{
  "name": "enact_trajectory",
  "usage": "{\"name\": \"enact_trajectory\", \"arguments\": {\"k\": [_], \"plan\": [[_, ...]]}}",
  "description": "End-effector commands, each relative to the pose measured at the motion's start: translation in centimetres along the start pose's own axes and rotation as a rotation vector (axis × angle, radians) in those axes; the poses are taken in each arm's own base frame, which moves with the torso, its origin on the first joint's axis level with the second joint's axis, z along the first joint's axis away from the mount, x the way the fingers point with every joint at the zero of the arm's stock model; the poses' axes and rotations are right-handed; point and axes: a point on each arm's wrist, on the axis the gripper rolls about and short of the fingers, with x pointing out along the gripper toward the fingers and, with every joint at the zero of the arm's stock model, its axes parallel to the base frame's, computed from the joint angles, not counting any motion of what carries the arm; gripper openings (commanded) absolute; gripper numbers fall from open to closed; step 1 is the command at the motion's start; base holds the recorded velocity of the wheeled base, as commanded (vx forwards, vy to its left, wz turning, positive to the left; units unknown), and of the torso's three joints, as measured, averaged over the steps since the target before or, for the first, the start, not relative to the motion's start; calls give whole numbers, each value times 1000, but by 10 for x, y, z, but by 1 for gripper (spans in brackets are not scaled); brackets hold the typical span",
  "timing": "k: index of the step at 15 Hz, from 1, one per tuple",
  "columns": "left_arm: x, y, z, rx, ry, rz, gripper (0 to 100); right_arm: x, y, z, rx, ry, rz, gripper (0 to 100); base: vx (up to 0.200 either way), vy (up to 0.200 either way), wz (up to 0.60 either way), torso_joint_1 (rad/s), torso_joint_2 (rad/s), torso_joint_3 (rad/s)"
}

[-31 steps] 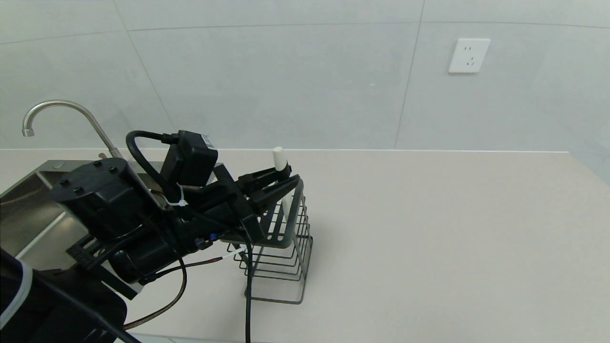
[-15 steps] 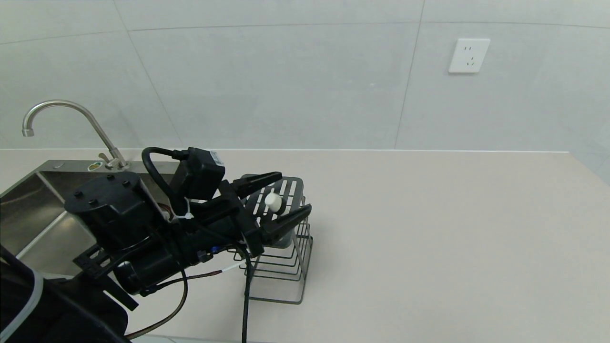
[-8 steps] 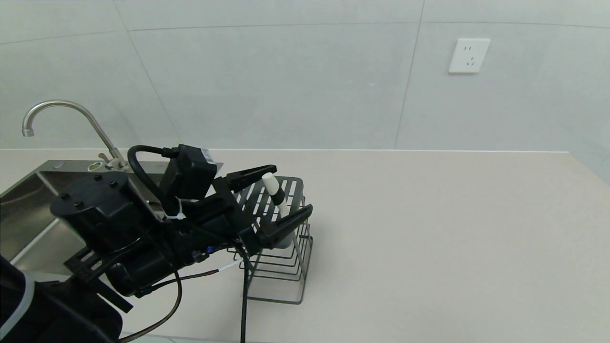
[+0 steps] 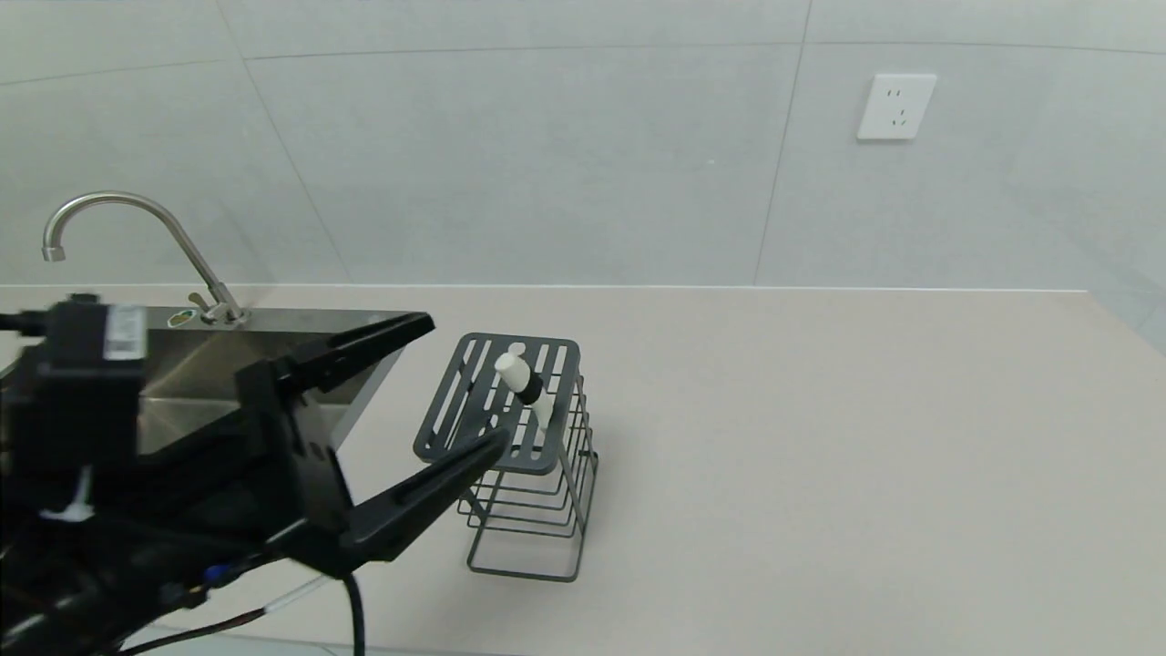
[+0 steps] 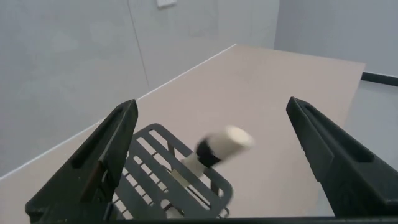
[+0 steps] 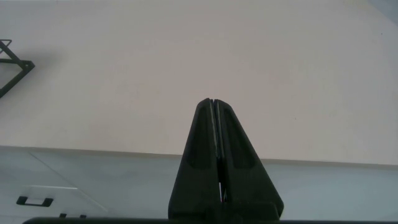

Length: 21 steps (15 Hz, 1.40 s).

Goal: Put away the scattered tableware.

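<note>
A dark wire cutlery rack (image 4: 510, 456) stands on the beige counter. A utensil with a white handle and black collar (image 4: 517, 379) sticks up through a slot in its slotted top, leaning a little. In the left wrist view the same handle (image 5: 225, 144) rises from the rack top (image 5: 155, 186). My left gripper (image 4: 455, 387) is open, pulled back to the left of the rack, with nothing between its fingers. My right gripper (image 6: 215, 109) is shut and empty, held over bare counter near the front edge.
A steel sink (image 4: 173, 392) with a curved tap (image 4: 118, 228) lies left of the rack. A wall socket (image 4: 896, 106) sits on the tiled wall behind. The counter (image 4: 820, 437) stretches open to the right of the rack.
My left gripper opened and let go of the white-handled utensil, which dropped into the rack. The arm then drew back to the left and toward the camera.
</note>
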Motion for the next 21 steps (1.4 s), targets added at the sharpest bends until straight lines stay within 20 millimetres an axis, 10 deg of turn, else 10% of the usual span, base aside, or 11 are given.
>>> {"name": "enact_trajectory", "arguments": {"k": [1, 8, 15, 21], "plan": [[-63, -25, 38, 76, -135, 53, 100, 0, 0, 0, 0, 1, 0, 0, 0, 0, 0, 0, 0, 0], [-148, -71, 40, -20, -66, 222, 100, 0, 0, 0, 0, 1, 0, 0, 0, 0, 0, 0, 0, 0], [-193, -109, -43, -105, 270, 418, 100, 0, 0, 0, 2, 1, 0, 0, 0, 0, 0, 0, 0, 0], [-201, -105, -55, -58, 443, 827, 100, 0, 0, 0, 2, -1, 0, 0, 0, 0, 0, 0, 0, 0]]}}
